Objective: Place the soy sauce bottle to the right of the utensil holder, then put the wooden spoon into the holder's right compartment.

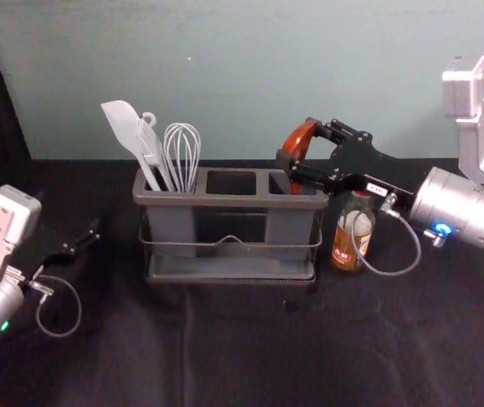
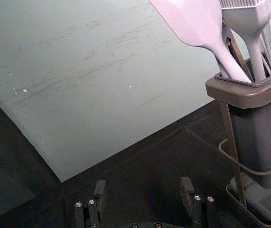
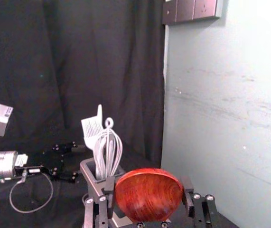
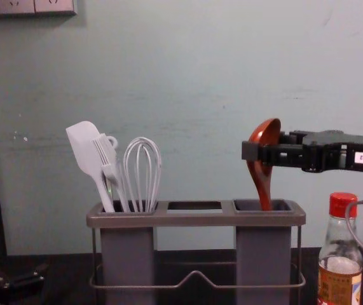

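So the soy sauce bottle, clear glass with a red cap, an orange-and-yellow label and liquid inside [image 4: 340, 283], is standing upright on the black cloth [image 1: 225, 356], near the right side of the grey plastic utensil holder with the brownish rim and wire frame [image 4: 197, 219]. The right gripper [image 1: 299, 151] is up over the holder's right compartment, reaching in from the right, and it's clamped on the reddish-brown wooden spoon [image 4: 267, 133]. The spoon's bowl is up top and its handle points down, a bit tilted, with the lower end inside that right compartment. In the right wrist view the rounded bowl sits right between the two fingers of the right gripper [image 3: 148, 192]. A thin cable loop [image 1: 417, 254] hangs off that arm and crosses in front of the bottle. Over in the left compartment there's a white spatula [image 4: 86, 149], a white brush [image 4: 108, 159] and a white wire whisk [image 4: 143, 149], all heads up. The left gripper [image 1: 85, 238] is just parked off to the left of the holder, low over the cloth, fingers spread well apart with nothing between them.
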Controlling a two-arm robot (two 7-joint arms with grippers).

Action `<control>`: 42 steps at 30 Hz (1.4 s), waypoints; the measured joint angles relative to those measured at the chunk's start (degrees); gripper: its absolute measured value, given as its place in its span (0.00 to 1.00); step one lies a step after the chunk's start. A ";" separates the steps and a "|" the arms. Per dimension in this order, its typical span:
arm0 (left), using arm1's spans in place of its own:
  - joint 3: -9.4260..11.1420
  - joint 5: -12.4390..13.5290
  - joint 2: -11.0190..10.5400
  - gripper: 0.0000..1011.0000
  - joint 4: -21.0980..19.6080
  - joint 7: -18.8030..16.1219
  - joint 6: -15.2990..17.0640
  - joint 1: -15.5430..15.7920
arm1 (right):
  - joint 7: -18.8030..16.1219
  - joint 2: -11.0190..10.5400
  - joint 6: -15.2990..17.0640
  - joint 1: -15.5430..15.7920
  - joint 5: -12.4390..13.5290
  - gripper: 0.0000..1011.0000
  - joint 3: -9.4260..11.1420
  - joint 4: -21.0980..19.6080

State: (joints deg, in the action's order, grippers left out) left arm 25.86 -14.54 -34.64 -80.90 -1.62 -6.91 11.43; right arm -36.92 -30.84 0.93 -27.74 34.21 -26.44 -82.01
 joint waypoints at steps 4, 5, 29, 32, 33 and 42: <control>0.00 0.00 0.00 1.00 0.00 0.00 0.00 0.00 | -0.05 0.03 0.41 -0.15 -0.07 0.83 -0.36 0.45; 0.00 0.00 0.00 1.00 0.00 0.00 0.00 0.00 | -0.07 0.02 0.52 -0.17 -0.07 0.83 -0.41 0.49; 0.00 0.00 -0.01 1.00 0.00 0.00 0.00 0.00 | -0.07 -0.05 0.38 -0.09 -0.15 0.99 -0.29 0.35; 0.00 0.00 0.00 1.00 0.00 0.00 0.00 0.00 | 0.36 -0.35 0.41 0.25 -0.44 0.99 -0.26 -0.42; 0.00 0.00 0.00 1.00 0.00 0.00 0.00 0.00 | 0.72 -0.54 0.47 0.48 -0.66 0.99 -0.24 -0.88; 0.00 0.00 0.00 1.00 0.00 0.00 0.00 0.00 | 6.73 -2.76 0.71 5.99 -3.09 0.99 1.97 -8.67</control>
State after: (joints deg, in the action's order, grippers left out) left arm 25.86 -14.55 -34.64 -80.90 -1.62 -6.91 11.43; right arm -30.19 -33.61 1.65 -21.75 31.12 -24.47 -90.68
